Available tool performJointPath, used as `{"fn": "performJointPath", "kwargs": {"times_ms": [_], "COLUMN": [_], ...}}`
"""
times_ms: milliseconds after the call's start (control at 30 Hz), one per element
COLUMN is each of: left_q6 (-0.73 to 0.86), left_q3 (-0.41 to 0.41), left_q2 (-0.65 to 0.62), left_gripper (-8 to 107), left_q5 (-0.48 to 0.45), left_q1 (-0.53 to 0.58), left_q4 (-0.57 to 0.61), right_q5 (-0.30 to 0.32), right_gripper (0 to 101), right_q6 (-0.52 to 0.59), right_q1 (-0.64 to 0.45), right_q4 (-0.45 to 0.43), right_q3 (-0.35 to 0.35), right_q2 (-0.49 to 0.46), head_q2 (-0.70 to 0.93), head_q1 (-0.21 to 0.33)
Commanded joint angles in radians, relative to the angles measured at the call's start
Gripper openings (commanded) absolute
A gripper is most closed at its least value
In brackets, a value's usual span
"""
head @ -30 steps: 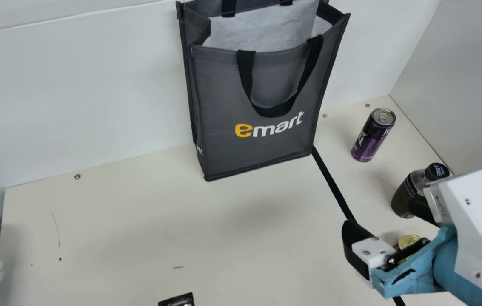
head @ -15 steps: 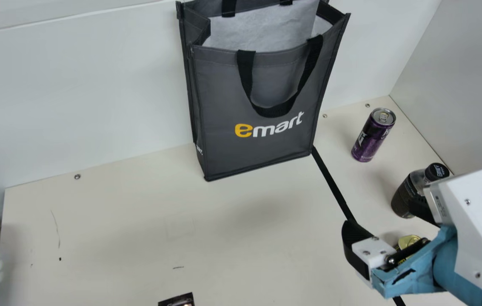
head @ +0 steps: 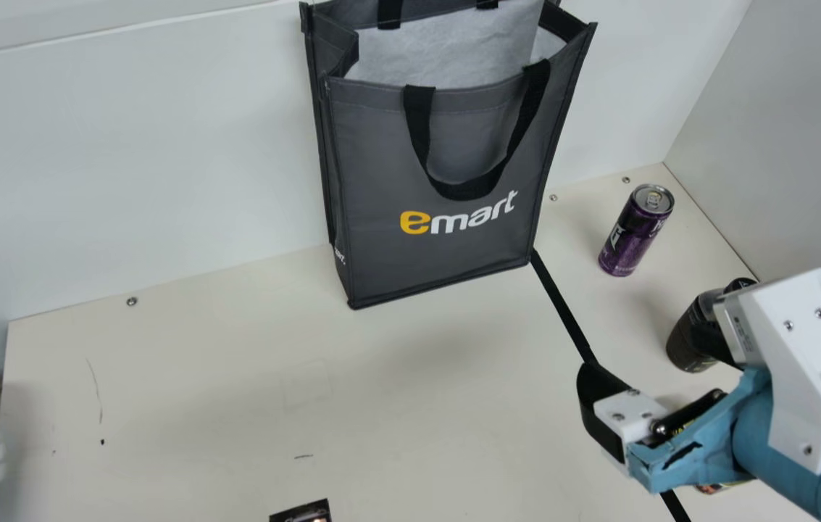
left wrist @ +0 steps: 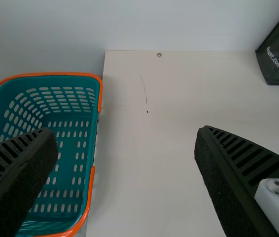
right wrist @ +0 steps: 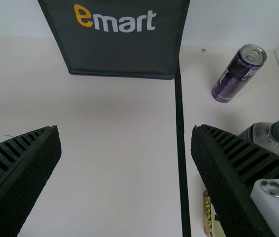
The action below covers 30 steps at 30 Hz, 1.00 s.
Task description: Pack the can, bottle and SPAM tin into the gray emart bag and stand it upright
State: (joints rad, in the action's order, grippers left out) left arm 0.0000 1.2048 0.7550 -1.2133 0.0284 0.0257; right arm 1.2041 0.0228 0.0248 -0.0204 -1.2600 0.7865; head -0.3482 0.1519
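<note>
The gray emart bag (head: 446, 145) stands upright and open-topped against the back wall. Right of it the purple can (head: 635, 230) is upright; nearer stands the dark bottle (head: 685, 341), partly behind my right gripper (head: 646, 359). That gripper is open above the table, left of the bottle. In the right wrist view, my right gripper (right wrist: 124, 143) has nothing between its spread fingers, and the SPAM tin (right wrist: 213, 217) is partly hidden by one finger. My left gripper (left wrist: 124, 143), in the left wrist view, is open and empty over the table.
A teal basket (left wrist: 94, 148) with orange handles stands beside the table's left edge. A black strip (head: 562, 308) runs along the table from the bag's right corner. A dark item (head: 301, 512) shows at the main view's bottom edge. Walls rise at the back and right.
In the main view my right gripper has shifted slightly up and to the left, now covering more of the bottle's cap. The bag and can have stayed where they were.
</note>
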Motion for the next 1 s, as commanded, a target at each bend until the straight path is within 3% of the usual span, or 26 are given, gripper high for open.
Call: {"fn": "performJointPath", "kwargs": {"times_ms": [0,400,967], "left_q6": [0.000,0.000,0.000], "left_q3": [0.000,0.000,0.000], "left_q2": [0.000,0.000,0.000], "left_gripper": [90,90,90], "left_q5": [0.000,0.000,0.000], "left_q1": [0.000,0.000,0.000], "left_q4": [0.000,0.000,0.000], "right_q5": [-0.002,-0.001,0.007], "right_gripper": [95,95,95], "right_q6": [0.007,0.065,0.233], "right_q1": [0.002,0.019,-0.004], "right_q4": [-0.003,-0.016,0.003], "right_q3": [-0.010,-0.095,-0.276], "right_q2": [0.009,0.079,0.212], "head_q2": [-0.001,-0.001,-0.001], "head_q1": [0.023,0.023,0.023]}}
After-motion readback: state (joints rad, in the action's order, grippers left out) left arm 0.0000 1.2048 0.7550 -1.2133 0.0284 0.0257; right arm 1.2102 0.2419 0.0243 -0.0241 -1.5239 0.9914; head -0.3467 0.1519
